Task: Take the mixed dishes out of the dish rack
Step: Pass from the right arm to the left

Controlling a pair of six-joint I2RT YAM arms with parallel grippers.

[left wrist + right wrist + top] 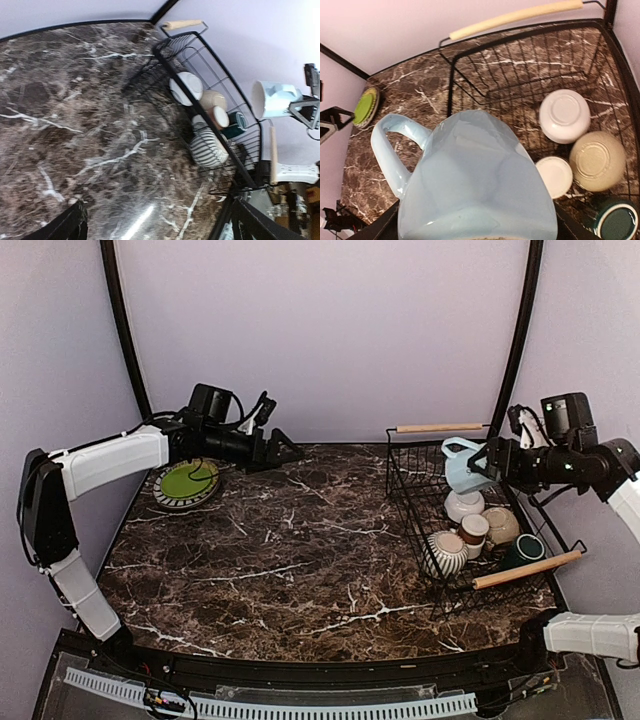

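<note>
Right gripper (pixel 482 462) holds light blue mug (pixel 460 476); overhead view adds striped grey bowl (pixel 445 553).

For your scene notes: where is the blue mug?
The mug is on the right of the top view, in the right gripper, above the rack, just over the white bowl.

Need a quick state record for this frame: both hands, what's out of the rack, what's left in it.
left hand: open, empty, over the table beside the plates
right hand: closed on light blue mug, held above dish rack
out of rack: lime-green plate stacked on striped plate, far left of table
in rack: white bowl, beige bowl, small cup, striped grey bowl, dark green mug
</note>
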